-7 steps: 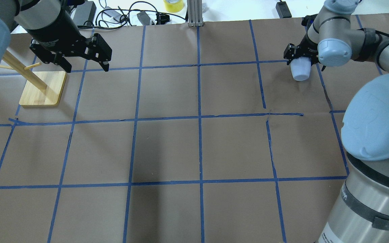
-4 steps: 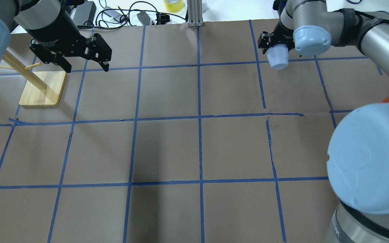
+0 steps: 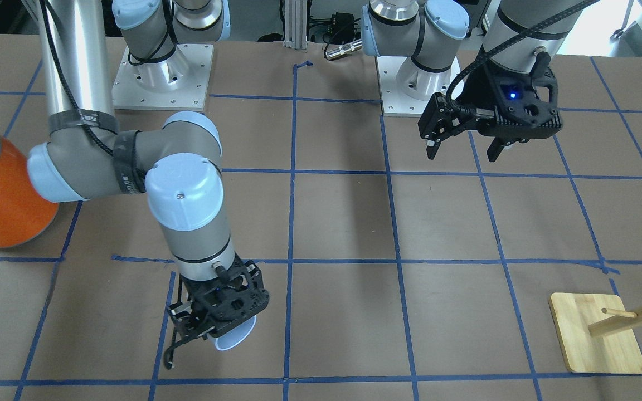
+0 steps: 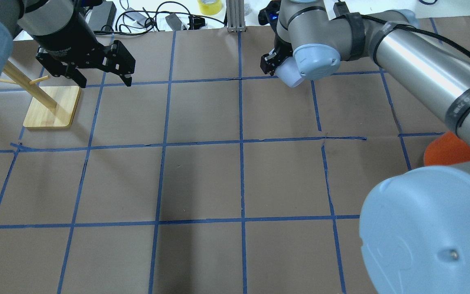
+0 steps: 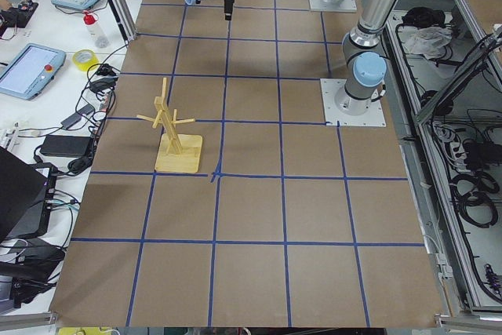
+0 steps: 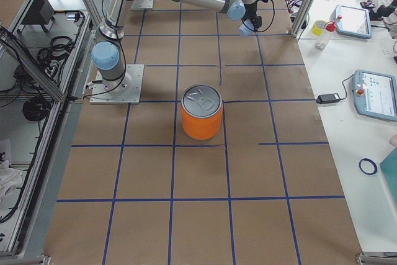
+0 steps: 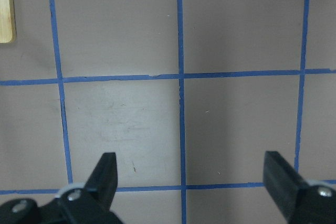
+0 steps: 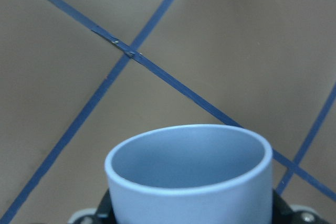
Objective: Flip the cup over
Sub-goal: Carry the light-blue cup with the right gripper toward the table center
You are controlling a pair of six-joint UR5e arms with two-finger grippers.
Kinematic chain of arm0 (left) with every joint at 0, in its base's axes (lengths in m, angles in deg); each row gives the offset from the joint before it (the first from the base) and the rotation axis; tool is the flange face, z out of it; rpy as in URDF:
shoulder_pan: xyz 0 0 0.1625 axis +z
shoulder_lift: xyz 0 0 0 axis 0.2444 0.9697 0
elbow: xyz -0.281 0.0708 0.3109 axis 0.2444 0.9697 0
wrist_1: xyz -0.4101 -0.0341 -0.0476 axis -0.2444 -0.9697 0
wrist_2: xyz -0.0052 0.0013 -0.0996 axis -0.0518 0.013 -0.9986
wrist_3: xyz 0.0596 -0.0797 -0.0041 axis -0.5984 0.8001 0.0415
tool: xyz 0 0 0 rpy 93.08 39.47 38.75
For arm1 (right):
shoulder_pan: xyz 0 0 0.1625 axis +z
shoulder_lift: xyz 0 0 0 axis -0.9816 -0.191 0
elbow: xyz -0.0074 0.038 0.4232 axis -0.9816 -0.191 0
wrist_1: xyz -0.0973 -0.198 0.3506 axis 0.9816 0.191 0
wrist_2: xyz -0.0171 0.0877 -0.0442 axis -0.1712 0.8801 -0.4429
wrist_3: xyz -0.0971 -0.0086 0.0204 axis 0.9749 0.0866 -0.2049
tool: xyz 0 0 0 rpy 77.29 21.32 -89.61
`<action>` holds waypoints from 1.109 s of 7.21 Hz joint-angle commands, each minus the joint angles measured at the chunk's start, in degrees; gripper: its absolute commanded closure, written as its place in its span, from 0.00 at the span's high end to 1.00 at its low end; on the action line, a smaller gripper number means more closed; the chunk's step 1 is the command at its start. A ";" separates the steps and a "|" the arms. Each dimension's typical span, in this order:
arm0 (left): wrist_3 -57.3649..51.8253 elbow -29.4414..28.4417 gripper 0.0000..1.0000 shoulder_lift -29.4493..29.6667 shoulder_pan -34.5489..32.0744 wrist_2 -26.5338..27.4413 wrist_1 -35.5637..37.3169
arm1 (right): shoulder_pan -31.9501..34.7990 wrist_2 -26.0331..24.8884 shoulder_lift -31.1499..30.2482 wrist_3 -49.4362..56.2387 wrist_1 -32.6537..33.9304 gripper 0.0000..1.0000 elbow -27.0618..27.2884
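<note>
1. Jaws: the right gripper [image 3: 212, 331] is pinching the cup [image 8: 189, 177] near its open mouth. The left gripper [image 4: 104, 81] hangs with its jaws spread wide and nothing between them, at about 10 o'clock in the overhead view.
2. Brown-papered table [image 4: 202, 183], gridded in blue tape, carries everything else.
3. Orange can [image 6: 201, 119] stands upright near 3 o'clock, well apart from the cup.
4. Wooden peg stand [image 4: 51, 108] sits near 10 o'clock, just beside the idle left gripper.
5. Cup, smallest: it is at about 1 o'clock and appears to be carried clear of the paper. It is tilted, with its open mouth pointing back toward the wrist.
   - It looks light, thin and smooth.
   - The wall probably flexes near the rim and is stiffer by the base.
   - The taper could let it squirt out of a hard pinch, so a moderate grip low on the wall seems the safest hold for turning it.
</note>
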 commanded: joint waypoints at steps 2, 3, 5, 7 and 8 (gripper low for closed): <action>0.00 0.00 1.00 0.00 0.00 0.03 -0.01 | 11.37 -7.41 4.02 5.51 8.80 0.00 0.76; 0.00 0.00 1.00 -0.08 0.00 -0.06 -0.01 | 13.66 -9.17 4.65 5.68 9.00 0.00 0.84; 0.00 0.00 1.00 0.00 0.00 -0.06 -0.01 | 14.91 -11.12 7.45 28.48 13.88 0.00 1.02; 0.00 0.00 1.00 -0.08 0.00 -0.06 -0.01 | 15.17 -8.94 9.66 33.45 18.06 0.00 1.02; 0.00 0.00 1.00 0.00 0.00 -0.06 -0.01 | 15.52 -2.83 9.66 35.02 17.88 0.01 1.11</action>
